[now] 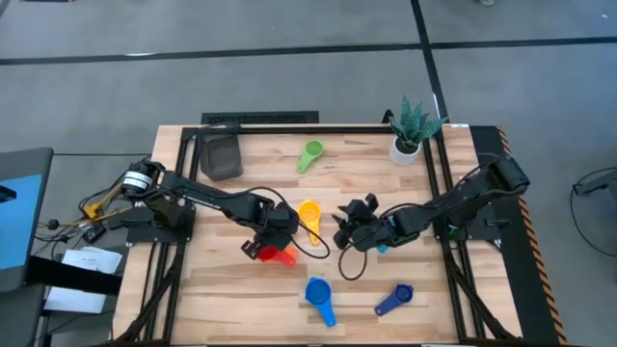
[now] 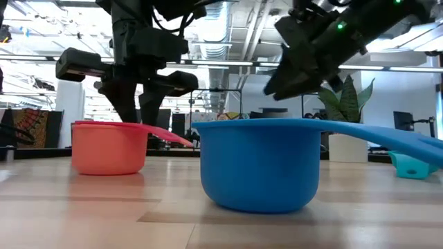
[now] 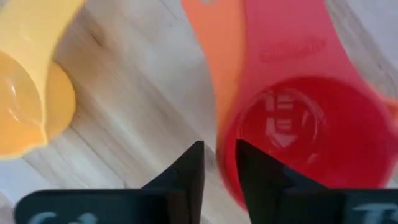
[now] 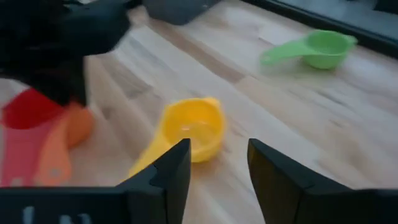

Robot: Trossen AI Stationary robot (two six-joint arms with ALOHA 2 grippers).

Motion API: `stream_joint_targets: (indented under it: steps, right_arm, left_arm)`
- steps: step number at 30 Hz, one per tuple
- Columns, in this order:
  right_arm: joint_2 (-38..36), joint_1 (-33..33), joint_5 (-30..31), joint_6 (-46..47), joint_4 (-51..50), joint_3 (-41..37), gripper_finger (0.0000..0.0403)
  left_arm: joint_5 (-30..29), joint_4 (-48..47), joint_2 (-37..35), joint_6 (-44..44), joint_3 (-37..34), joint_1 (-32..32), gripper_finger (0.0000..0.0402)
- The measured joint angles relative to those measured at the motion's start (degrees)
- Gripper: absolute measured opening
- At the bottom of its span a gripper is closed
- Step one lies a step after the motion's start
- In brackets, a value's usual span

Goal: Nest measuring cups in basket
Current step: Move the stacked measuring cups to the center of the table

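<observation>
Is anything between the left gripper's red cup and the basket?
Nothing visible blocks it. The left gripper is at the red cup, nested in the orange cup. Bare table runs to the basket; the yellow cup lies aside.

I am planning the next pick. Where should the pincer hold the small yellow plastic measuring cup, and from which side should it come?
Probably by the flat handle of the small yellow plastic measuring cup, approached from above: the cup sits upright on the wooden table, and the handle lies level, pointing toward the blue cup; the right pincer is open and close.
</observation>
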Motion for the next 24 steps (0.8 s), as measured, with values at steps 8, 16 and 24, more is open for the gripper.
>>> stream_joint_targets:
  steps: [8,16,24]
  right_arm:
    - [7.4,-2.0,-11.1,-11.8,24.8,0.0,0.0196]
    - [15.6,-4.9,-24.5,-18.3,33.7,4.3,0.0196]
    - [23.3,-5.0,-26.1,-21.0,25.3,15.8,0.024]
  left_arm:
    - [-9.5,-9.0,-0.5,-10.1,3.6,-1.5,0.0125]
    - [-9.0,-13.4,-5.4,-18.5,5.1,-4.5,0.0125]
    - [-10.8,-5.9,-14.1,-34.9,-2.1,-12.1,0.0126]
